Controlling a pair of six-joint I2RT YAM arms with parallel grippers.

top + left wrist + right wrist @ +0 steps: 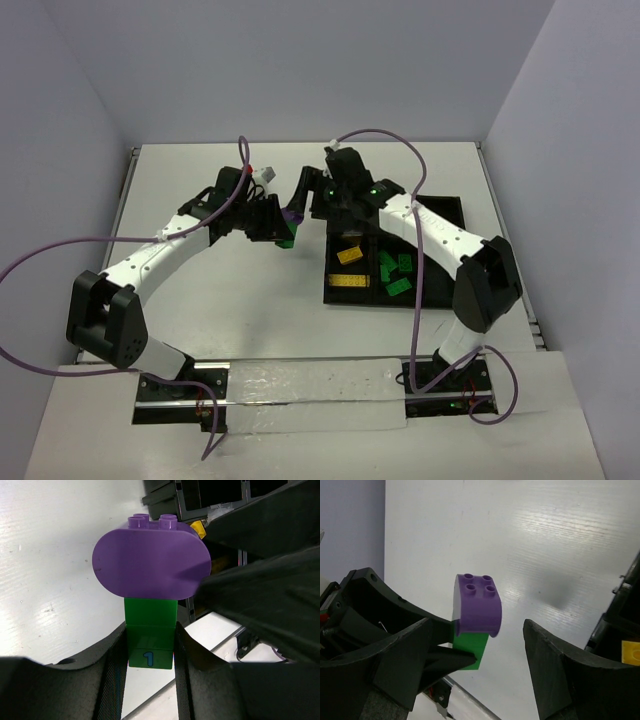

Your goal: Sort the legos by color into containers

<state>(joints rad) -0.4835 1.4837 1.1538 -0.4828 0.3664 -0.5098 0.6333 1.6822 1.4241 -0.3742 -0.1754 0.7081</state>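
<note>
Cluster: a purple brick [150,562] stood joined on a green brick [150,640], held over the bench [200,180] just left of the tray [370,299].
Axis: it ran lengthwise out from the left claw [149,652], with the purple studs pointing away.
Shapes: the purple brick was smooth, glossy and round-ended with four studs; the green brick was flat-sided and printed "1".
Left claw: clamped on the green brick.
Right claw [492,630]: fingers apart, straddling the purple brick.
Tray: black with low walls, holding yellow bricks [349,254] left of loose green bricks [398,268].

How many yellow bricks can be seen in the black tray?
3. The yellow bricks lie along the tray's left side, the farthest one dim and partly hidden. The right arm hides the far compartments, so more are possible.
</note>
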